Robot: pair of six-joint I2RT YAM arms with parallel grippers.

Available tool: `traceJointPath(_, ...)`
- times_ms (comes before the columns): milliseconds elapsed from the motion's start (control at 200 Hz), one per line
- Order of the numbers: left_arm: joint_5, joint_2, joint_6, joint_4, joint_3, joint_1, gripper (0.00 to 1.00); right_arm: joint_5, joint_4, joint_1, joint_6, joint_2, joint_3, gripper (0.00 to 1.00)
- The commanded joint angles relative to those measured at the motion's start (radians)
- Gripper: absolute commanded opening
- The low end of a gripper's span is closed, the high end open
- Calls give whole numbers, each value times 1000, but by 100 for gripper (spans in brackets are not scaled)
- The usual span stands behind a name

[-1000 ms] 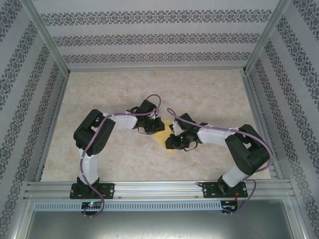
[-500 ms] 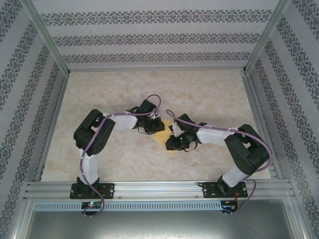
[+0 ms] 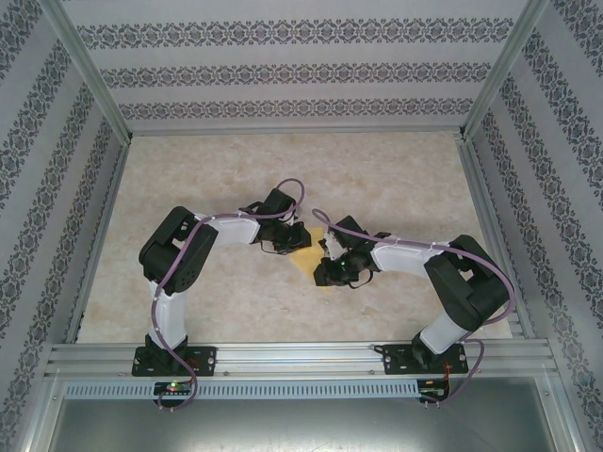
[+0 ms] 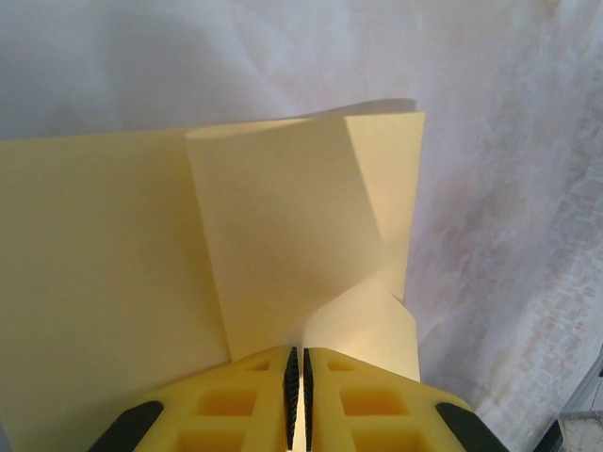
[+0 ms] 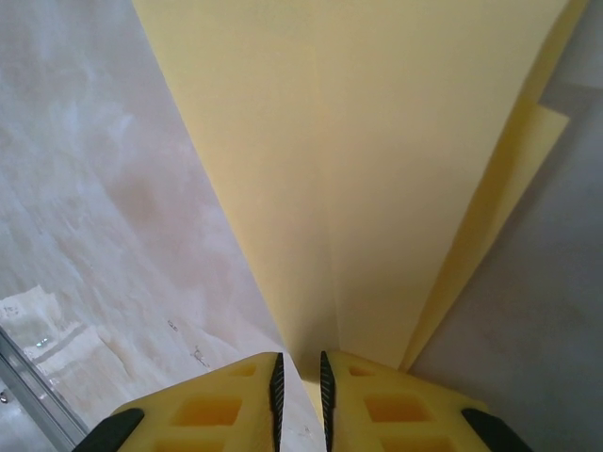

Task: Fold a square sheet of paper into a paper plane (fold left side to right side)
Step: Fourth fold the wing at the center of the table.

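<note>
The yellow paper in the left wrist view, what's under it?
The pale marbled table shows past the edges of the paper. A folded flap overlaps it, hiding the layer beneath and the tabletop below.

Slight leftward shift of right hand (image 3: 327, 268) across paper (image 3: 306, 256), nearer left hand (image 3: 286, 241); purple cable (image 3: 318, 218) followed.

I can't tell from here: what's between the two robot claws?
Partly folded yellow paper spans between the left gripper and right gripper, both pressing down on it; the top view shows it.
</note>
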Motion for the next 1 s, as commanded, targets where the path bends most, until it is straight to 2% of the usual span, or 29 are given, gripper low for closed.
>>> traceJointPath(0, -65, 34, 26, -99, -24, -10, 16, -4, -115, 19, -20, -6, -18, 20)
traceJointPath(485, -66, 32, 28, -106, -20, -11, 15, -43, -105, 18, 10, -85, -99, 11)
traceJointPath(684, -64, 26, 26, -105, -20, -10, 15, -88, -129, -17, 15, -225, -80, 4)
traceJointPath(779, -63, 25, 24, -102, -22, -10, 15, -119, -90, -50, 37, -272, -70, 4)
traceJointPath(864, -61, 25, 21, -97, -22, -12, 15, -137, -3, -78, 68, -253, -64, 5)
traceJointPath(994, -58, 27, 23, -99, -21, -12, 15, -117, 50, -83, 78, -139, -6, 5)
